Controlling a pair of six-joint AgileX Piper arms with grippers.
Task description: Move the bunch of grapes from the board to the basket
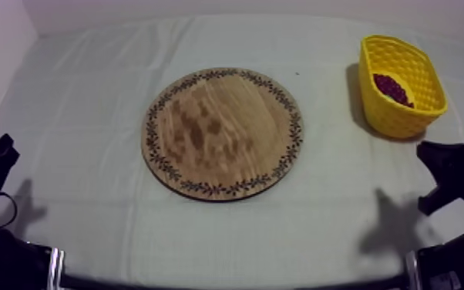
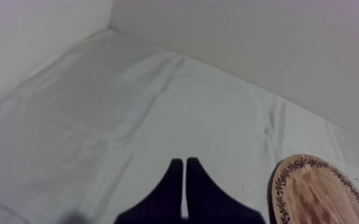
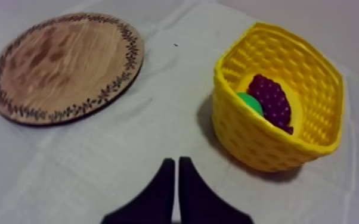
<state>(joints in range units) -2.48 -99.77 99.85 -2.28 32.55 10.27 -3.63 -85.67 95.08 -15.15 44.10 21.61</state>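
- Grey-white cloth table [image 1: 81, 100] is bearing a round wooden board [image 1: 223, 133].
- My left gripper [image 2: 185, 161] and right gripper [image 3: 176, 161] are sitting clenched, empty.
- Purple bunch of grapes [image 3: 271, 100] is lying in yellow basket [image 3: 256, 140].

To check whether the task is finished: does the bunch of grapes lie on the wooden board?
No, the bunch of grapes lies inside the yellow basket, apart from the wooden board.
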